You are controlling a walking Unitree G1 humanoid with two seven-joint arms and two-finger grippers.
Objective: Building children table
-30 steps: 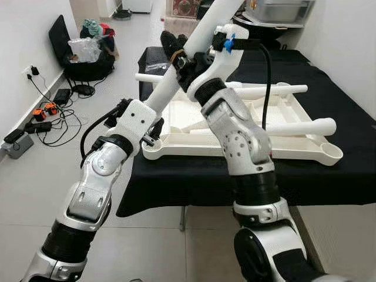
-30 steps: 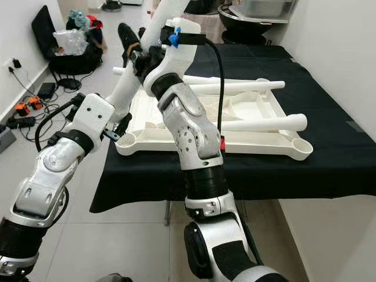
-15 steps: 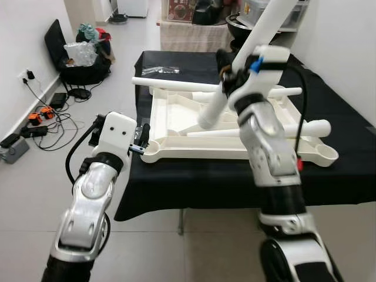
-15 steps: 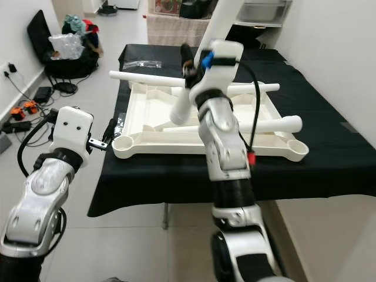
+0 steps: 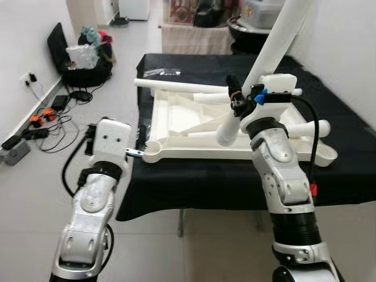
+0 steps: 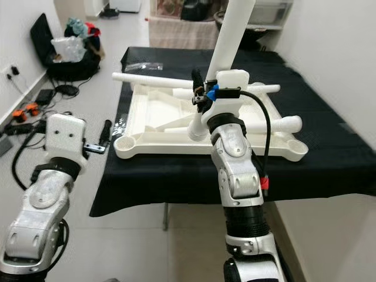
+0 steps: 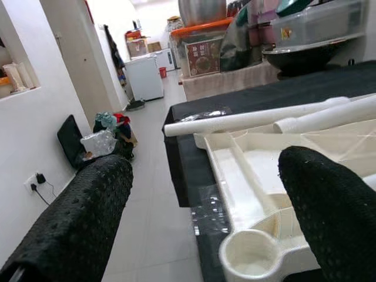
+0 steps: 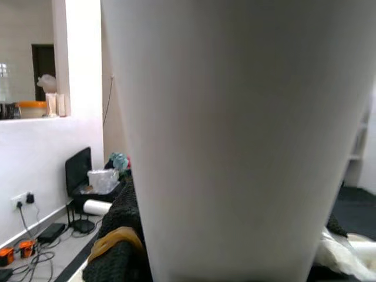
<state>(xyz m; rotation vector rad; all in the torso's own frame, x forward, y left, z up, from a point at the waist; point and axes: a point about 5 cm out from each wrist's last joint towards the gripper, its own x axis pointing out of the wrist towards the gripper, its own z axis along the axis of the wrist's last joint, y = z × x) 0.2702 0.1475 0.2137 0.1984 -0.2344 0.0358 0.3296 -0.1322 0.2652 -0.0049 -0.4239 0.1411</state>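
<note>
The upturned children's table top [image 5: 194,126] is cream white, and so is the table leg [image 5: 267,53] clamped in the right end effector [image 5: 235,103], whose fingers are black. A plain black cloth [image 5: 235,176] covers the desk. The left end effector [image 7: 200,217] has black, dimpled fingers [image 7: 76,217]. Floor tiles [image 5: 35,194] beside the desk are pale grey. Near the wall lie small orange items [image 5: 36,119], possibly chargers.

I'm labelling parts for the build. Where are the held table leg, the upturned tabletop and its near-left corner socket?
table leg [image 5: 276,44], left eye view, mid-shaft.
tabletop [image 6: 154,108], right eye view, ribbed underside.
corner socket [image 7: 251,258], left wrist view, round cup's rim.
</note>
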